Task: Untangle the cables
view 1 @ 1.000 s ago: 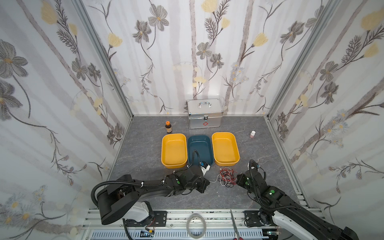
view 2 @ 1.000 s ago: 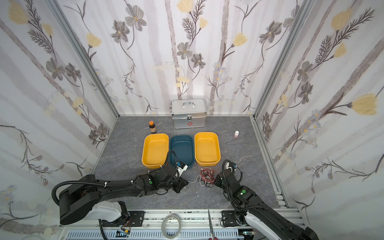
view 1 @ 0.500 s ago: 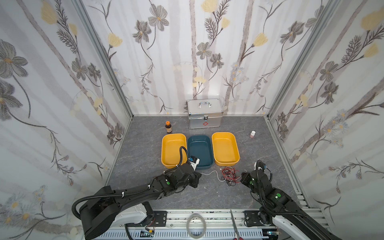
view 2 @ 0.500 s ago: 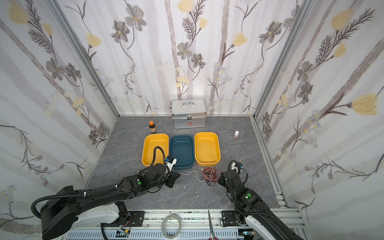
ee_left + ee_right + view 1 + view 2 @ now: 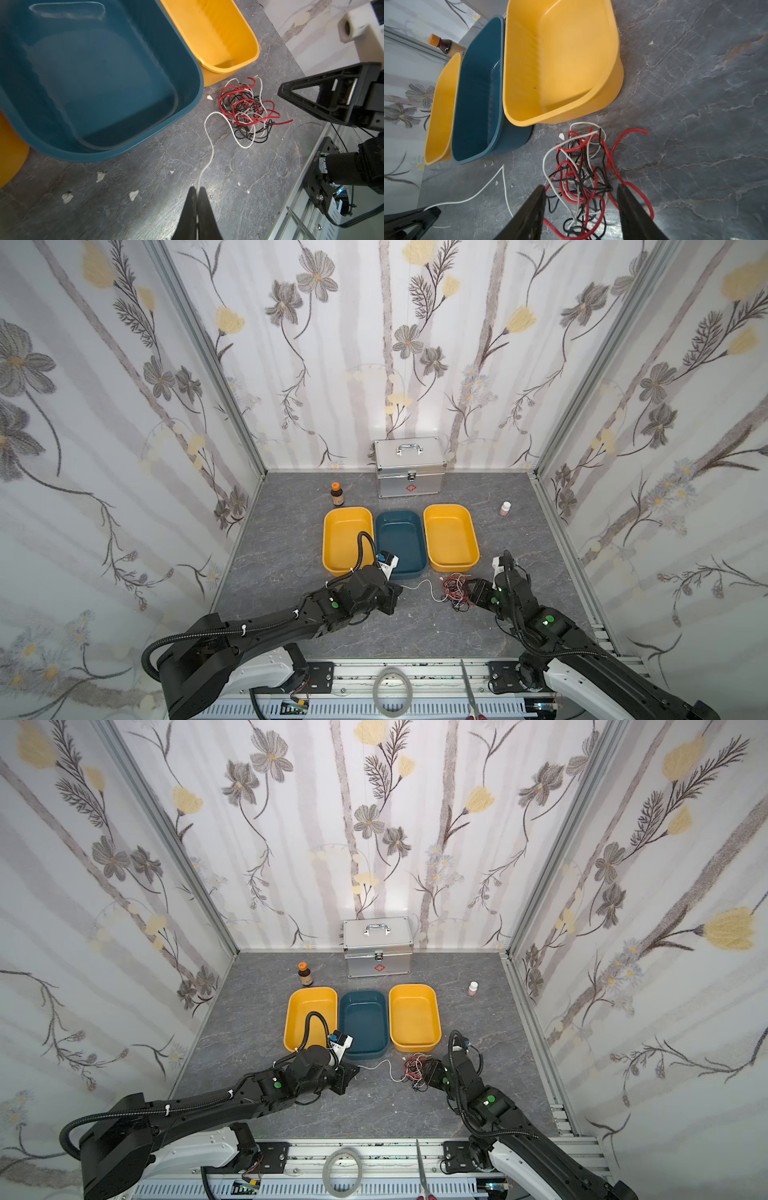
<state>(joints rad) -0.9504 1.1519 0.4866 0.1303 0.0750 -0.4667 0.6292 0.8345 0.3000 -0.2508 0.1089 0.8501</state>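
Left arm (image 5: 266, 624) is stretched long and low from the near-left base toward the middle, forearm almost flat to the floor. The left gripper (image 5: 196, 189) is pinched tight, fingers pressed together on a white cable (image 5: 211, 153). Over on the right, the right arm (image 5: 544, 624) rises from the near-right base, elbow bent, wrist angled left and down. The right gripper (image 5: 580, 190) sits low, jaws standing well apart.
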